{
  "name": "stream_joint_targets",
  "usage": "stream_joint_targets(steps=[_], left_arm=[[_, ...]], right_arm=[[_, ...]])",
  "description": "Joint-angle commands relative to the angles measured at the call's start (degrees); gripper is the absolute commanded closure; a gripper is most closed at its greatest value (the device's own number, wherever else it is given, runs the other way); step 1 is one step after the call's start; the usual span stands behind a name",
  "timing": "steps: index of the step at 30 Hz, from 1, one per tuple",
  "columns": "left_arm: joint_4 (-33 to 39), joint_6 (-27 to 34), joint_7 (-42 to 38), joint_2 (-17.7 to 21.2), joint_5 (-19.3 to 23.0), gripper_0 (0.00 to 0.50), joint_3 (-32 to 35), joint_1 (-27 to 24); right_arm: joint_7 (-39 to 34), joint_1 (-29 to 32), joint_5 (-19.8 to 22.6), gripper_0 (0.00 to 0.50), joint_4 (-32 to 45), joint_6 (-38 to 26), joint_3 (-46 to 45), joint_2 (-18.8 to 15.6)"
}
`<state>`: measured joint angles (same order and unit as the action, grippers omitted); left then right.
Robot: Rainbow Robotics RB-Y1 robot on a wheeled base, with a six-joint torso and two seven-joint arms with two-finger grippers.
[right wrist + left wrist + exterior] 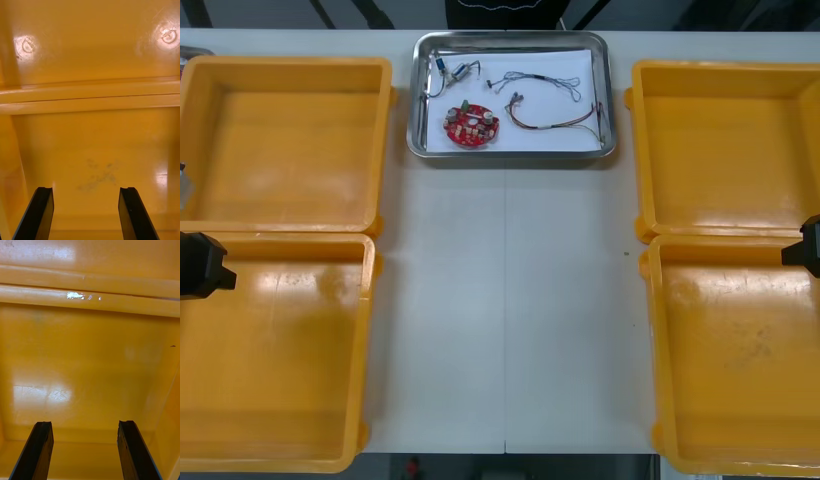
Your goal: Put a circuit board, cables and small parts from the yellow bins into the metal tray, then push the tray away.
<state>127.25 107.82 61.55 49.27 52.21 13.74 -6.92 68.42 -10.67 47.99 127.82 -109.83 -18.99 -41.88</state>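
The metal tray [510, 157] at twelve o'clock holds the circuit board [471, 125] and cables [555, 115] (loading looks done). The left gripper [84, 450] at nine and right gripper [86, 210] at three hover spread, empty, over yellow bins [280, 340]; the tray is already pushed to the table's far edge.
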Motion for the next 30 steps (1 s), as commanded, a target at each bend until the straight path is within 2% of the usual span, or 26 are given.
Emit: stream_joint_targets(steps=[1, 30], left_arm=[[1.51, -0.50, 1.64, 2.41, 0.44, 0.000, 1.81, 0.86], [1.51, -0.50, 1.64, 2.41, 0.44, 0.000, 1.81, 0.86]], right_arm=[[0.05, 1.27, 0.79, 0.000, -0.03, -0.17, -1.40, -2.59], [0.05, 1.44, 0.79, 0.000, -0.03, -0.17, -1.40, -2.68]])
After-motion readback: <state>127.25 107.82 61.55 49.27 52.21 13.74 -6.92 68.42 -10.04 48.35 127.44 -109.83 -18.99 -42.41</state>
